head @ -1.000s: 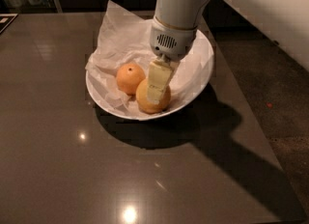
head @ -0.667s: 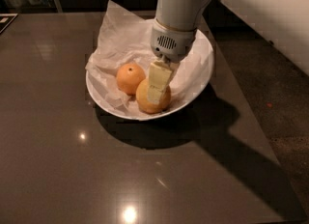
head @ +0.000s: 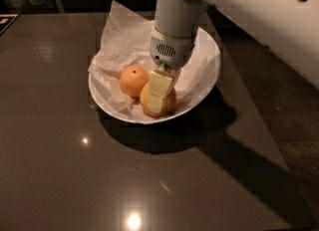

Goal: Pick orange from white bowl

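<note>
The white bowl (head: 113,106), lined with crumpled white paper, stands on the dark table. The orange (head: 171,105), pale yellow-orange, lies at the bowl's front. A smaller, deeper-orange fruit (head: 133,80) with a dark stem dot touches it on the left. My gripper (head: 159,100) comes straight down from the white arm and is open at the orange. One pale finger (head: 158,89) lies across the orange's front and the other is hidden behind it. The orange still rests in the bowl.
The dark glossy table (head: 75,175) reflects ceiling lights. Its right edge (head: 259,125) runs diagonally, with dark floor beyond. The thick white arm (head: 259,11) spans the upper right above the bowl.
</note>
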Available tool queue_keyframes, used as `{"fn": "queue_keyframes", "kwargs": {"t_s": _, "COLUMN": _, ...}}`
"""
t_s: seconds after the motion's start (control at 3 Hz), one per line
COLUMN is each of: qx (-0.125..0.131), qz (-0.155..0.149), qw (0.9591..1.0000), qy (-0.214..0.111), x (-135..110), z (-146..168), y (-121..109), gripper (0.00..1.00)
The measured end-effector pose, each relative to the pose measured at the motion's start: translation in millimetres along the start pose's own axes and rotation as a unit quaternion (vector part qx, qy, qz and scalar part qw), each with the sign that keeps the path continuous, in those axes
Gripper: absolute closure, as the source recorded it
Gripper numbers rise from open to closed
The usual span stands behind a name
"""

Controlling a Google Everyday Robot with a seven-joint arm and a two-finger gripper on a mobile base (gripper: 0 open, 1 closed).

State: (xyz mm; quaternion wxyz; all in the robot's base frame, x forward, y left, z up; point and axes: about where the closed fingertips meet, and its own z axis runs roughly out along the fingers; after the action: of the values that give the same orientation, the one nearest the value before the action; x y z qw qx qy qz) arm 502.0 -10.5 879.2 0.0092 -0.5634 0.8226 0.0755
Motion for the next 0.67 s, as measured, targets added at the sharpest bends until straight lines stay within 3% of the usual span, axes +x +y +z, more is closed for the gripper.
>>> {"fn": "queue_keyframes", "kwargs": {"t_s": 0.67, "qx": -0.009, "qz": -0.014, "qw": 0.9997, "qy": 0.018, "x": -6.8, "z": 16.2, "y": 2.8, "gripper": 0.37}}
